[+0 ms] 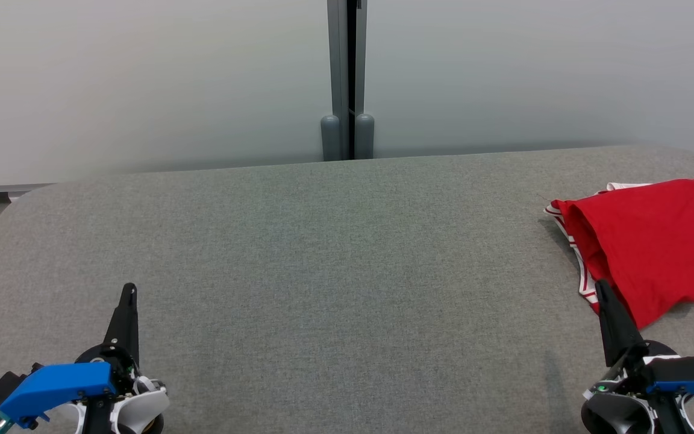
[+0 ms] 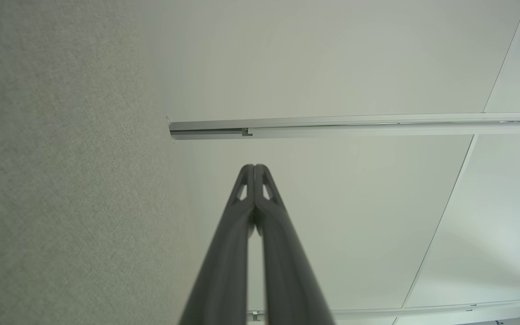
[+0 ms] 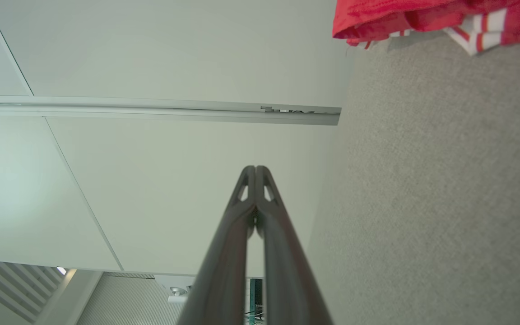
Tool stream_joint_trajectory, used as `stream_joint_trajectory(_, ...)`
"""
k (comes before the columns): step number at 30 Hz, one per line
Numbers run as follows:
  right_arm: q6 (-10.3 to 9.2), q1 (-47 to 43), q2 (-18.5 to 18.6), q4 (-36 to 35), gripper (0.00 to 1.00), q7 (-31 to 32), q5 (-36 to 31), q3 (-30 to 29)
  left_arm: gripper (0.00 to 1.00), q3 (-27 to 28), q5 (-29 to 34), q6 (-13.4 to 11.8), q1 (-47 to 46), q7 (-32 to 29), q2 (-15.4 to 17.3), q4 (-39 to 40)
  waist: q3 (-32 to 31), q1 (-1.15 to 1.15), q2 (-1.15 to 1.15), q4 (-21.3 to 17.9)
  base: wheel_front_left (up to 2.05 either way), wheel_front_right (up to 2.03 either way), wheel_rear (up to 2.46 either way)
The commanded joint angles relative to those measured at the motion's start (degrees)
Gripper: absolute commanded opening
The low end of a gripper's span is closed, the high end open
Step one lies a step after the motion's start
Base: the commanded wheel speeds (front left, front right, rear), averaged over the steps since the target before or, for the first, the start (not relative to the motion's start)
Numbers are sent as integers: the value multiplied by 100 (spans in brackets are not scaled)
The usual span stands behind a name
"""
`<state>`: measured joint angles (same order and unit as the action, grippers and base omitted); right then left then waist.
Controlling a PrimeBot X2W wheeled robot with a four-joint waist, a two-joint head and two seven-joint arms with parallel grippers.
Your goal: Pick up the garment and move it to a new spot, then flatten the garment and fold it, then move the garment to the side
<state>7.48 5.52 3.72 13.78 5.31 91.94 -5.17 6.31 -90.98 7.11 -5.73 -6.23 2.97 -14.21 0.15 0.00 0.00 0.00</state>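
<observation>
The garment (image 1: pixel 648 241) is red with red-and-white striped trim, folded into a compact bundle at the far right of the grey felt table (image 1: pixel 323 253); the right wrist view shows its edge (image 3: pixel 422 18) at the top right. My right gripper (image 1: pixel 601 288) is shut with nothing held, its tip just in front of the bundle's near left corner. At the lower left, far from the garment, my left gripper (image 1: pixel 129 290) is shut and empty. In the wrist views both the left pair (image 2: pixel 254 168) and the right pair (image 3: pixel 255 169) have their fingers pressed together.
Behind the table stands a pale wall with a dark vertical post (image 1: pixel 347 78) at its middle. The table's rounded back corners show at left and right. A wide stretch of grey felt lies between the two grippers.
</observation>
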Motion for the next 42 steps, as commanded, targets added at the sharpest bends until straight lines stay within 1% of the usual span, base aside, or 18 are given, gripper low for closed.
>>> stream_joint_trajectory(1, 2, 86, 10, 19, 0, 26, 91, -20, 0, 33, -84, 59, -79, -37, -10, 24, 1, 0, 0, 0, 0, 0, 0)
stream_joint_trajectory(4, 2, 101, 6, 35, 0, 39, 172, -27, 0, 53, -156, 58, -92, -60, -20, 27, 3, 0, 0, 0, 0, 0, 0)
stream_joint_trajectory(42, 2, 107, -34, 33, 0, 76, 109, -74, 0, 45, -150, 57, -81, -53, -18, 26, 3, 0, 0, 0, 0, 0, 0)
